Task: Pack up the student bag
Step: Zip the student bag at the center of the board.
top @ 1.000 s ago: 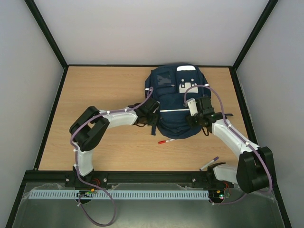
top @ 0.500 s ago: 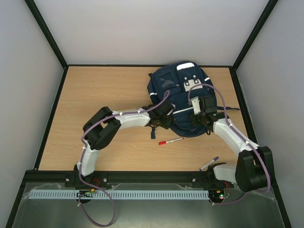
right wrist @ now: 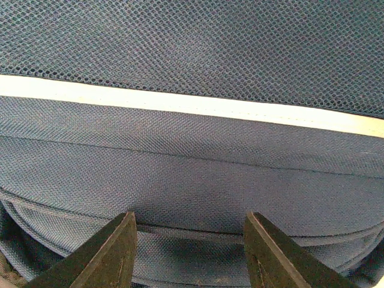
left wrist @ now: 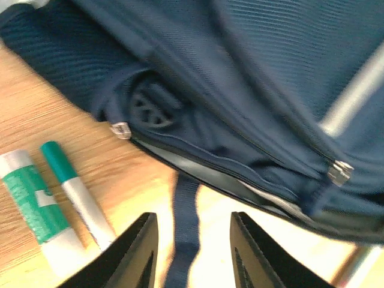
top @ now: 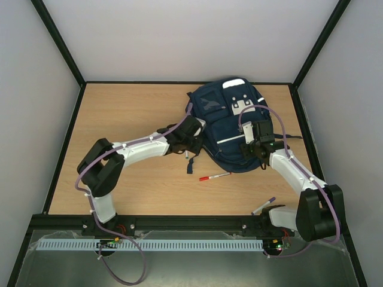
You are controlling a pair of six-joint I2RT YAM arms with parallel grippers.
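Light wooden bench (top: 131, 113) inside a black-framed, white-walled enclosure; we note the arms' bases at its near edge.

The student bag (top: 230, 128), a large navy-blue fabric backpack with white reflective stripes and a white front patch, lies flat on the far right part of the bench. Its patch end is close to the back edge.

The left arm reaches across the bench to the bag's left edge. The right arm bends over the bag's near right part.

Left hand (left wrist: 192, 240): fingers spread, pinching nothing. We see a loose navy webbing strap (left wrist: 185, 228) lying on the bench in the gap between them, clear of both fingers as far as the blurred wrist view lets us judge. Just beyond is the bag's unzipped edge, with a pale lining showing in the slit.

Right hand (right wrist: 189, 240): fingers spread, low over plain navy fabric, nothing between them. Past them runs a white stripe (right wrist: 180, 102), then navy mesh (right wrist: 192, 42).

Smaller items on the bench:
- A green-and-white glue stick (left wrist: 36, 210) and a silver marker with a green cap (left wrist: 75, 195), side by side left of the strap.
- A red-capped white pen (top: 214, 177), just in front of the bag.
- A purple-tipped pen (top: 264, 207), by the right arm's base.
- Two metal zip pulls (left wrist: 340, 171) at the ends of the open slit.
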